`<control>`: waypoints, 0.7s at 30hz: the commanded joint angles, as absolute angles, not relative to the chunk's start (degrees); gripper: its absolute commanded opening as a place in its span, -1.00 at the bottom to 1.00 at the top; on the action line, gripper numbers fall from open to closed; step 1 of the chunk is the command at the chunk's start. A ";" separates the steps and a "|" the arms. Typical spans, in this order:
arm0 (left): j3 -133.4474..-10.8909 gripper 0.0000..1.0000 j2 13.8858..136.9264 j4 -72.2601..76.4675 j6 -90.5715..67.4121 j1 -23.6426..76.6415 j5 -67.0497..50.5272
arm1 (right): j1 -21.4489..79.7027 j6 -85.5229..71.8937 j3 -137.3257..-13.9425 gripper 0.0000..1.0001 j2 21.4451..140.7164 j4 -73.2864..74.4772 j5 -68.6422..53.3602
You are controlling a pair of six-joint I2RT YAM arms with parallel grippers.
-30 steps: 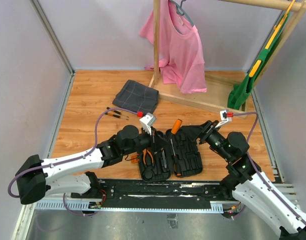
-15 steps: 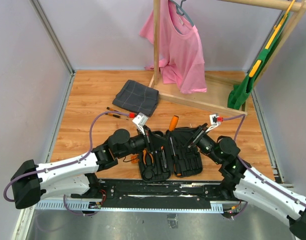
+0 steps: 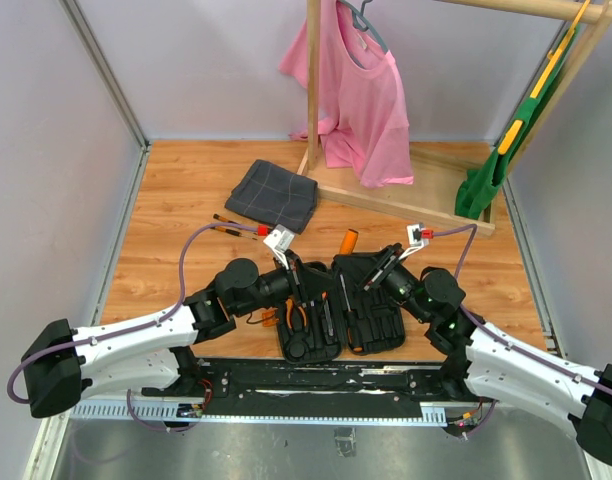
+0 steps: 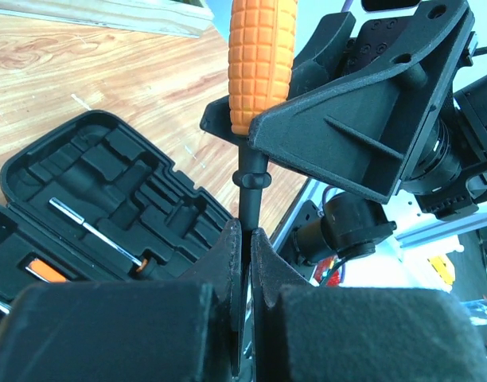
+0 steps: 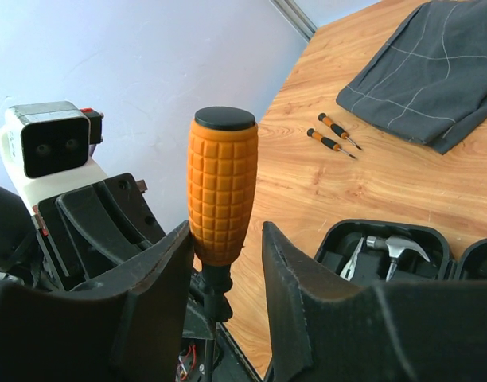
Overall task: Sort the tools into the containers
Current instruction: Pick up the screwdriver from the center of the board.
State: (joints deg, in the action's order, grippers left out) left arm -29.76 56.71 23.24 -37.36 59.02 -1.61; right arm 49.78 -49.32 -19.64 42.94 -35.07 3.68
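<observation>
The black tool case [image 3: 371,322] lies open between the arms. A screwdriver with an orange grid handle [image 4: 262,60] stands upright above it. My left gripper [image 4: 247,239] is shut on its dark shaft just below the collar. My right gripper [image 5: 226,231] straddles the same orange handle [image 5: 221,191]: its left finger touches the handle and a gap shows at the right finger, so it is open. From above, the handle [image 3: 350,243] sits between both grippers. Pliers [image 5: 353,259] and a hammer [image 5: 399,247] lie in the case. Two slim screwdrivers [image 5: 333,134] lie on the wood.
A dark grey checked cloth [image 3: 273,192] lies behind the case, with the two slim screwdrivers [image 3: 234,226] to its left. A wooden rack [image 3: 406,205] with a pink shirt [image 3: 361,95] and a green cloth [image 3: 491,175] stands at the back right.
My right arm has swung left to the orange handle, and its jaws have narrowed around it. The left gripper rose slightly and stays shut on the shaft.
</observation>
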 commanded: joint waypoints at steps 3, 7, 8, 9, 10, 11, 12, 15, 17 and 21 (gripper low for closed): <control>-29.40 -0.99 55.99 27.25 -36.92 59.45 -2.25 | 50.72 -49.30 -20.68 -0.39 43.58 -38.24 5.45; -29.37 -0.99 55.99 27.25 -36.91 59.48 -2.17 | 50.72 -49.63 -20.70 -0.63 43.83 -37.47 5.54; -29.36 -0.99 56.05 27.25 -36.99 59.42 -2.12 | 50.76 -49.58 -20.75 -0.68 43.85 -37.23 5.47; -29.36 -0.95 56.07 27.25 -37.12 59.49 -2.15 | 50.73 -49.53 -20.81 -0.71 43.86 -37.00 5.33; -29.28 -0.88 56.07 27.17 -37.24 59.48 -2.18 | 50.74 -49.44 -20.83 -0.75 43.86 -36.86 5.21; -29.20 -0.78 56.07 27.16 -37.33 59.43 -2.17 | 50.72 -49.29 -20.91 -0.77 43.78 -36.45 5.11; -29.18 -0.67 56.00 27.16 -37.34 59.45 -2.06 | 50.71 -49.04 -21.10 -0.78 43.70 -35.87 5.03; -29.16 -0.30 56.03 27.04 -36.38 59.46 -2.60 | 50.72 -47.80 -22.40 -0.81 43.18 -31.96 5.17; -29.83 -0.13 56.05 25.55 -35.25 59.41 -2.65 | 50.73 -46.27 -23.64 -0.83 42.50 -29.20 5.04; -32.08 0.14 55.90 20.88 -32.38 59.47 -1.81 | 50.73 -43.41 -26.17 -0.89 41.06 -22.00 5.71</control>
State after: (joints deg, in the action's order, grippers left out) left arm -29.52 56.71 23.40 -35.81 59.05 -2.13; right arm 49.89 -47.46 -22.09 43.05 -27.97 4.27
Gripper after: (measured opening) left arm 0.525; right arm 0.285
